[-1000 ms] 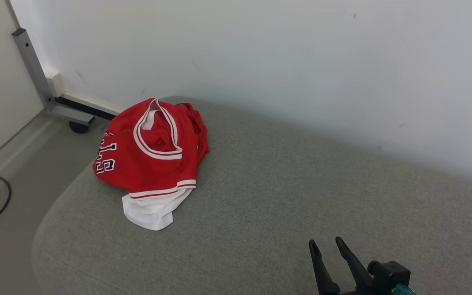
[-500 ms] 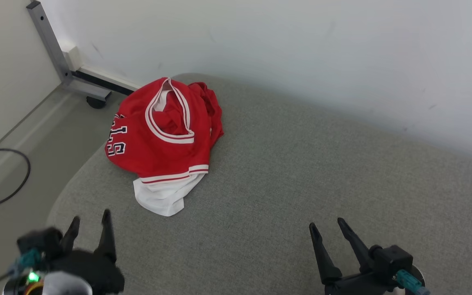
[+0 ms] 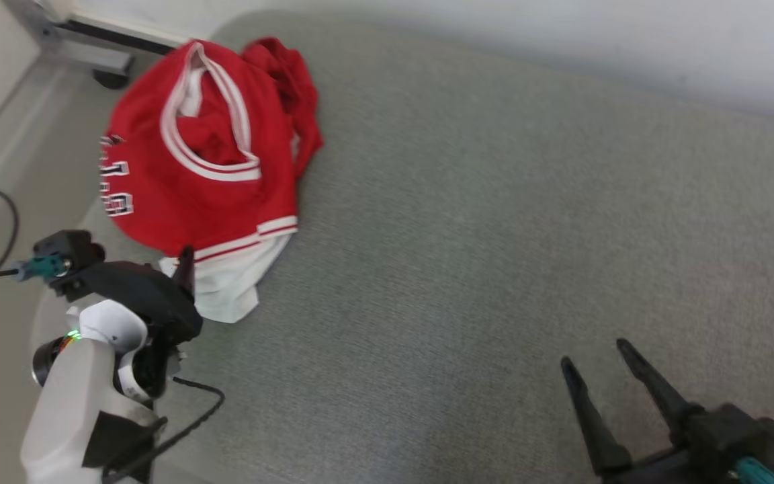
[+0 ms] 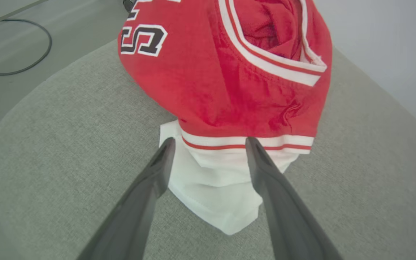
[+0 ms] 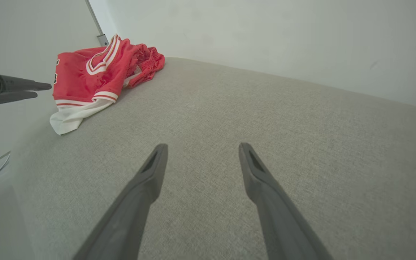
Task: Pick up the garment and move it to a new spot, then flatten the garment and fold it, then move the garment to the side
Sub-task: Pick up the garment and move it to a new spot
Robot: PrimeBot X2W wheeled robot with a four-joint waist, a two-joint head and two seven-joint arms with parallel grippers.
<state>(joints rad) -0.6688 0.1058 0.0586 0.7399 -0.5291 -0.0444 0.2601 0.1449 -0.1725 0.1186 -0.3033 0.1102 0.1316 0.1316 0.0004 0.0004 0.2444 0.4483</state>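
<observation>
The garment point(image 3: 185, 168) is a crumpled red jersey with white-and-red trim, dark lettering and a white part sticking out at its near end; it lies at the far left of a grey cushioned surface point(image 3: 481, 202). My left gripper point(image 3: 182, 263) is open just in front of that white part. In the left wrist view the garment point(image 4: 222, 83) lies ahead, and the left gripper point(image 4: 209, 141) straddles the striped hem with nothing pinched. My right gripper point(image 3: 594, 354) stands open and empty over bare cushion at the lower right, far from the garment point(image 5: 85, 76).
The cushion's rounded left edge point(image 4: 9, 119) drops to the floor, where a black cable point(image 3: 7, 208) loops. A metal frame on a caster point(image 3: 108, 74) stands beyond the garment. A white wall point(image 5: 265, 36) runs along the cushion's far side.
The head camera has tilted down and shifted. My left arm has come forward and slightly down, so its open fingers now reach the garment's white end. The right gripper stays open.
</observation>
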